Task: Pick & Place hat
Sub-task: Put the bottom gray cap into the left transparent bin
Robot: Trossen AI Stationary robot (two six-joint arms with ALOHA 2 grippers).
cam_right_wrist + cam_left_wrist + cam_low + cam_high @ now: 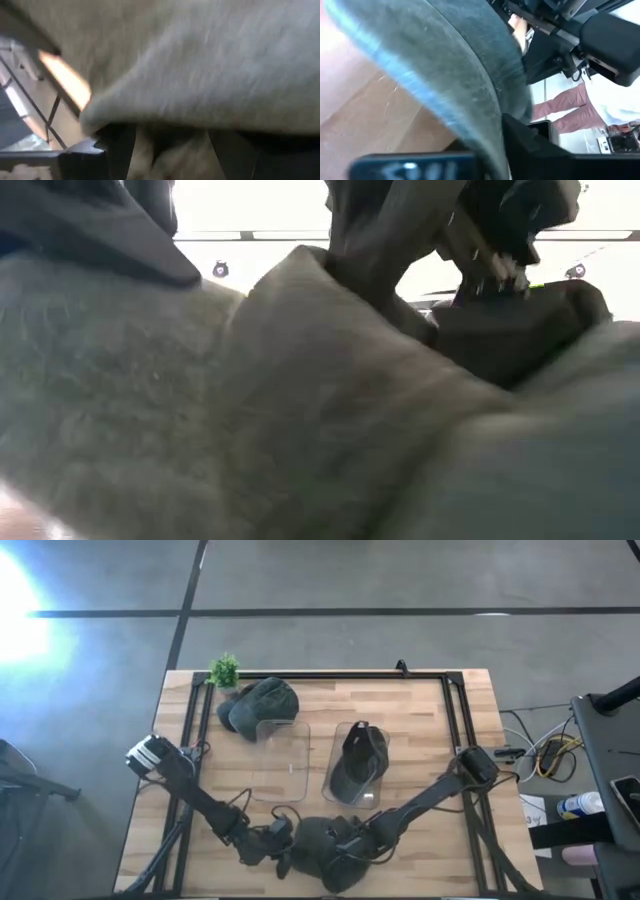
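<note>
A dark grey hat (322,852) lies at the table's near edge, between both grippers. My left gripper (272,840) is at its left side and my right gripper (352,838) at its right side; the left is nearly shut on the hat, the right still part open. The hat's grey cloth (250,410) fills the low view, and it also covers most of the right wrist view as grey cloth (200,65). In the left wrist view the hat's curved edge (465,85) runs down between the fingers. My left gripper pinches the hat's left edge (487,135) between its two fingers, coming level from the table's left. The edge runs down into the gap between the fingers. I cannot tell whether the hat is lifted off the table. My right gripper has the hat's right side, with a fold of grey cloth (170,150) between its two fingers (120,150). It comes from the table's right, slanting down. The cloth drapes over the fingers and hides the place of contact.
Two clear containers stand mid-table: the left container (280,762) is empty, and the right container (345,790) holds a dark cap (360,755). A pile of grey hats (260,705) and a small green plant (225,670) sit at the far left. A black frame (330,677) edges the table.
</note>
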